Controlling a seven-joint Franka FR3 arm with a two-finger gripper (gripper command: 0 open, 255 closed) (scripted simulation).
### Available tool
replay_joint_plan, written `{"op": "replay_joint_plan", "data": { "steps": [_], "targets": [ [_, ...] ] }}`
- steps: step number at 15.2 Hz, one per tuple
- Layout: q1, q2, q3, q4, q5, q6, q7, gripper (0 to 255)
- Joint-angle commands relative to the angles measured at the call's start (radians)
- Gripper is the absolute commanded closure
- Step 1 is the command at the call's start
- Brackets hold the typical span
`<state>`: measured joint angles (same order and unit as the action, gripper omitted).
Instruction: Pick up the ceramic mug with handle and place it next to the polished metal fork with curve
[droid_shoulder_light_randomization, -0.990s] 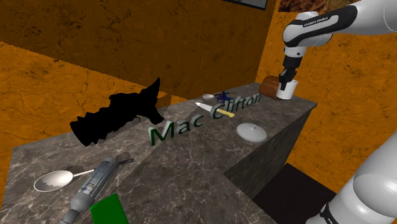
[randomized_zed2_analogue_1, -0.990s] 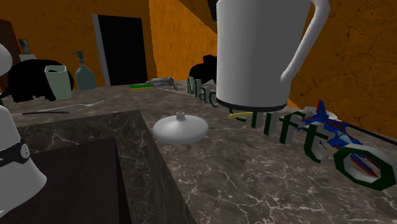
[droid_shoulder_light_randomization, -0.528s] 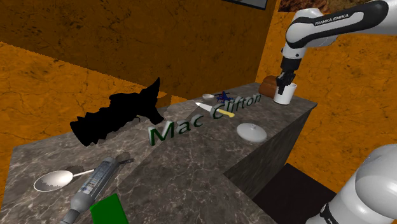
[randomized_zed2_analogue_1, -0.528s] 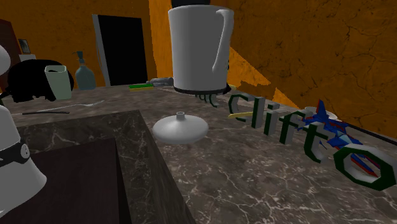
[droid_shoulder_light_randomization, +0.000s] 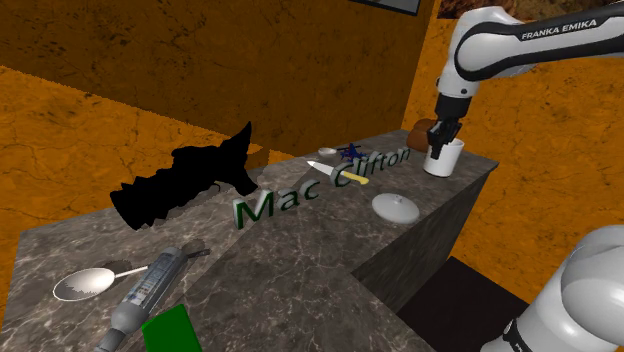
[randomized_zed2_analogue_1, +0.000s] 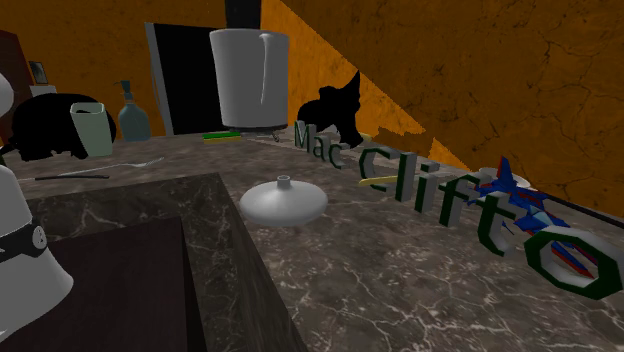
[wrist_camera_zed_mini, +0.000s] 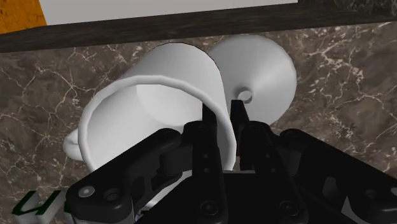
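Currently one gripper (wrist_camera_zed_mini: 224, 109) clasps the single white mug (wrist_camera_zed_mini: 153, 83) near one lid (droid_shoulder_light_randomization: 396, 207).

The shoulder camera looked down from high over the dark marbled counter (droid_shoulder_light_randomization: 300, 245). The second exterior camera sat low and close at counter height. The wrist camera peered down at close range. All shared the white handled mug (droid_shoulder_light_randomization: 443, 158) and white domed lid (droid_shoulder_light_randomization: 396, 208).

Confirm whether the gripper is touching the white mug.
Touching. The wrist view shows the gripper clasping the white mug by its wall, one finger inside the rim, one outside.
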<state>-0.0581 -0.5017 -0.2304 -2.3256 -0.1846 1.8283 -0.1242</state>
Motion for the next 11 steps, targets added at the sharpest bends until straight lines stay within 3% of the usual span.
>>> {"op": "replay_joint_plan", "data": {
  "steps": [1,11],
  "targets": [
    [0.012,-0.051,0.04,-0.041,0.011,-0.015,0.049,255],
    [0.103,-0.217,0.24,-0.162,0.125,-0.084,0.278,255]
  ]
}}
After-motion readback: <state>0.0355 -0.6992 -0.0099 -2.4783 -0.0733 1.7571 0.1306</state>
